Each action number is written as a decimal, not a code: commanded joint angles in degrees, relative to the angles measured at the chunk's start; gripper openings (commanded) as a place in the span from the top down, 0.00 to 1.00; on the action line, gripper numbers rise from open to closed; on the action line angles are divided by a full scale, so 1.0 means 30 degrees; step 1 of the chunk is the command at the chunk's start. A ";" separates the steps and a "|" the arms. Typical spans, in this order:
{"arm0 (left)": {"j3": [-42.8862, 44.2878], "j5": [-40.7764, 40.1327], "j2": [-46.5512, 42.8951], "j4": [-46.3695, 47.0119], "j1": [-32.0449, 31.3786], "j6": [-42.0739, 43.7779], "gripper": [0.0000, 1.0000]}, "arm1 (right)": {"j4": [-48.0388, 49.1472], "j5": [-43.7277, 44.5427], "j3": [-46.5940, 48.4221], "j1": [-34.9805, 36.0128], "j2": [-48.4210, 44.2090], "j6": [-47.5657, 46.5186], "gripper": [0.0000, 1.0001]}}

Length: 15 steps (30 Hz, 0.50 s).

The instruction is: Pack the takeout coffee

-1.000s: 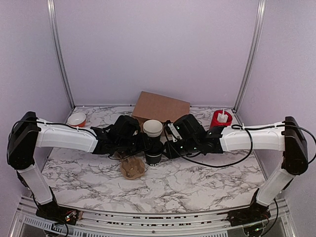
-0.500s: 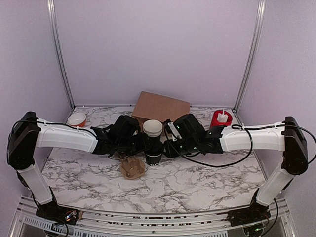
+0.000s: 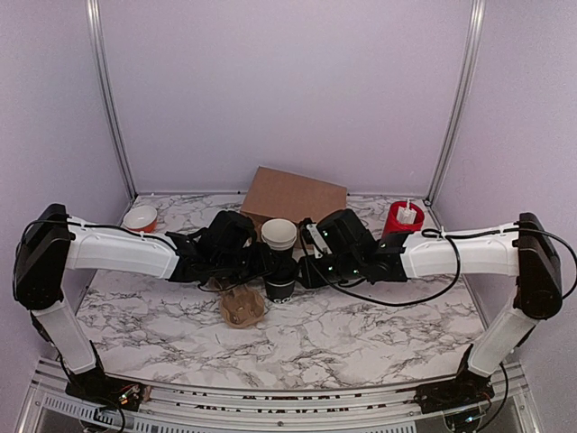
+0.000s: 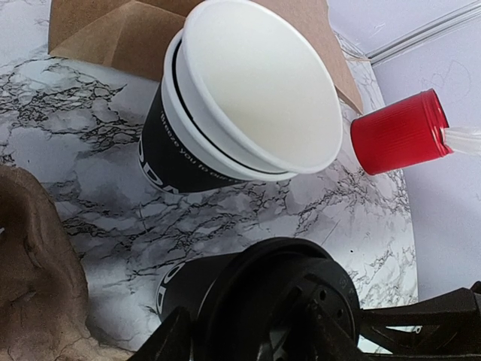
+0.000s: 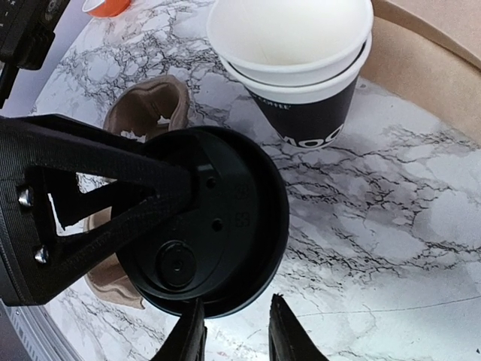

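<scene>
The takeout coffee (image 3: 280, 288), a black cup with white lettering and a round black lid (image 5: 225, 218), stands on the marble table between both arms. My left gripper (image 4: 252, 335) straddles the cup body, one finger on each side, shut on it; one of its fingers (image 5: 98, 195) shows lying across the lid's left side in the right wrist view. My right gripper (image 5: 237, 323) hovers just right of the cup, jaws partway apart. Only marble shows between them, and the lid's rim is at the left fingertip.
A stack of lidless white-rimmed black cups (image 3: 279, 234) stands just behind the coffee. A brown paper bag (image 3: 294, 194) is at the back. A red cylinder (image 3: 402, 217) is at the back right, a cardboard cup carrier (image 3: 242, 308) front left, and a small bowl (image 3: 141, 217) far left.
</scene>
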 commanded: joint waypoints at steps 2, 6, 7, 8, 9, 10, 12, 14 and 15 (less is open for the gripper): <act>-0.0255 0.0239 0.0523 -0.0508 -0.0198 0.0276 0.47 | -0.0445 0.0768 -0.0834 0.0056 0.0988 0.0339 0.72; -0.0276 0.0250 0.0560 -0.0522 -0.0199 0.0293 0.47 | -0.0730 0.0906 -0.1230 0.0174 0.1431 0.0477 0.73; -0.0276 0.0247 0.0560 -0.0535 -0.0199 0.0304 0.47 | -0.0734 0.0908 -0.1399 0.0177 0.1464 0.0508 0.73; -0.0276 0.0246 0.0560 -0.0536 -0.0199 0.0306 0.47 | -0.0760 0.0904 -0.1552 0.0185 0.1479 0.0577 0.73; -0.0295 0.0250 0.0560 -0.0537 -0.0199 0.0309 0.47 | -0.0825 0.0875 -0.1703 0.0204 0.1467 0.0619 0.73; -0.0304 0.0221 0.0560 -0.0537 -0.0184 0.0281 0.47 | -0.0947 0.0893 -0.1806 0.0207 0.1480 0.0610 0.73; -0.0357 0.0192 0.0560 -0.0537 -0.0198 0.0262 0.47 | -0.1208 0.0962 -0.1997 0.0235 0.1507 0.0633 0.73; -0.0386 0.0199 0.0588 -0.0511 -0.0199 0.0222 0.47 | -0.1346 0.0995 -0.2202 0.0258 0.1469 0.0684 0.73; -0.0393 0.0233 0.0615 -0.0508 -0.0199 0.0218 0.47 | -0.1364 0.0974 -0.2319 0.0265 0.1403 0.0717 0.73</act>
